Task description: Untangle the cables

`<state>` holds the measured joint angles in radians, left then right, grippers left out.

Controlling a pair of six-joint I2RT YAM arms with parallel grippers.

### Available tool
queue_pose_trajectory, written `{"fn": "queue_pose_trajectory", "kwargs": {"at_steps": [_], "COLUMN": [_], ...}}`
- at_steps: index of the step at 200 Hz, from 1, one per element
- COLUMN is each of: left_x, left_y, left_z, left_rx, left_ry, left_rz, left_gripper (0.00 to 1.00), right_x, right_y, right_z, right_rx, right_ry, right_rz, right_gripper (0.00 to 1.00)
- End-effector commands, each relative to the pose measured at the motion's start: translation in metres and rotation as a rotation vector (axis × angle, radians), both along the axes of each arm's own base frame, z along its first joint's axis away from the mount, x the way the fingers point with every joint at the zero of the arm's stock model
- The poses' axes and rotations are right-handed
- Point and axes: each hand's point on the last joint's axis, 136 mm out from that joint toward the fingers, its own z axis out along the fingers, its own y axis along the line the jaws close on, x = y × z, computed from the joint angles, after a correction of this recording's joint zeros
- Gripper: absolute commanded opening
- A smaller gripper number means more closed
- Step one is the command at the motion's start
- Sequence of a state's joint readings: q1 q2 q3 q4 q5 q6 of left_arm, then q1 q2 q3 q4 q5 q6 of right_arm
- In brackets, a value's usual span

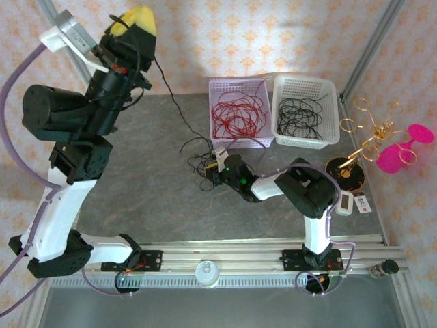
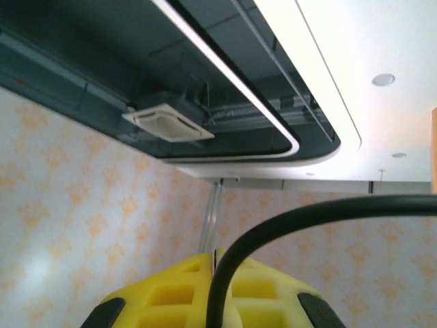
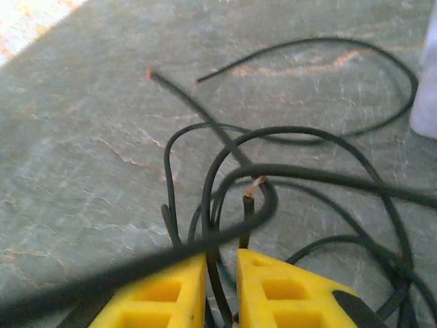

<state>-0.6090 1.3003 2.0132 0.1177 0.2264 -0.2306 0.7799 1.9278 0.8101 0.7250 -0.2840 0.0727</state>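
Right wrist view: right gripper (image 3: 220,263) pinches a black strand of the cables (image 3: 328,177). Left gripper (image 1: 136,24) clamps another, raised. Light, limp, springy; grasp near free ends.

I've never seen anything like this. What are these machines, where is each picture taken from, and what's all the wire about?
These are two robot arms bolted to the near edge of a table. The wide picture looks down from above and behind them. The other two come from small cameras on the wrists, so the yellow blocks at the bottom are that arm's own fingers. The left gripper is raised high and shut on one black cable, which trails down to a black tangle on the table. The right gripper is down at that tangle, fingers closed on a strand. Behind are a lilac basket of red cables, a white basket of black cables, and a gold wire stand.
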Motion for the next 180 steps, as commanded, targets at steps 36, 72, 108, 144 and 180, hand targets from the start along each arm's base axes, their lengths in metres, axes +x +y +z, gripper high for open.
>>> {"fn": "queue_pose_trajectory", "kwargs": {"at_steps": [36, 72, 108, 144, 180], "left_x": [-0.008, -0.03, -0.034, -0.006, 0.011], "left_y": [0.015, 0.037, 0.049, 0.033, 0.02], "left_z": [0.033, 0.048, 0.049, 0.022, 0.006], "left_rx": [-0.026, -0.073, -0.079, -0.036, -0.011], "left_ry": [-0.094, -0.166, -0.166, -0.09, -0.054], "left_rz": [0.099, 0.156, 0.217, 0.222, 0.204], "left_gripper": [0.0, 0.0, 0.0, 0.0, 0.0], "right_x": [0.005, 0.002, -0.012, -0.037, -0.069], "right_y": [-0.011, -0.019, -0.014, -0.02, -0.025], "right_z": [-0.015, -0.029, 0.004, 0.088, 0.133], "right_rx": [-0.073, -0.098, -0.01, 0.129, 0.142], "right_ry": [-0.004, 0.004, -0.023, -0.144, -0.206], "right_rz": [-0.04, -0.043, 0.026, 0.102, 0.234], "right_gripper": [0.18, 0.2, 0.36, 0.53, 0.65]}}
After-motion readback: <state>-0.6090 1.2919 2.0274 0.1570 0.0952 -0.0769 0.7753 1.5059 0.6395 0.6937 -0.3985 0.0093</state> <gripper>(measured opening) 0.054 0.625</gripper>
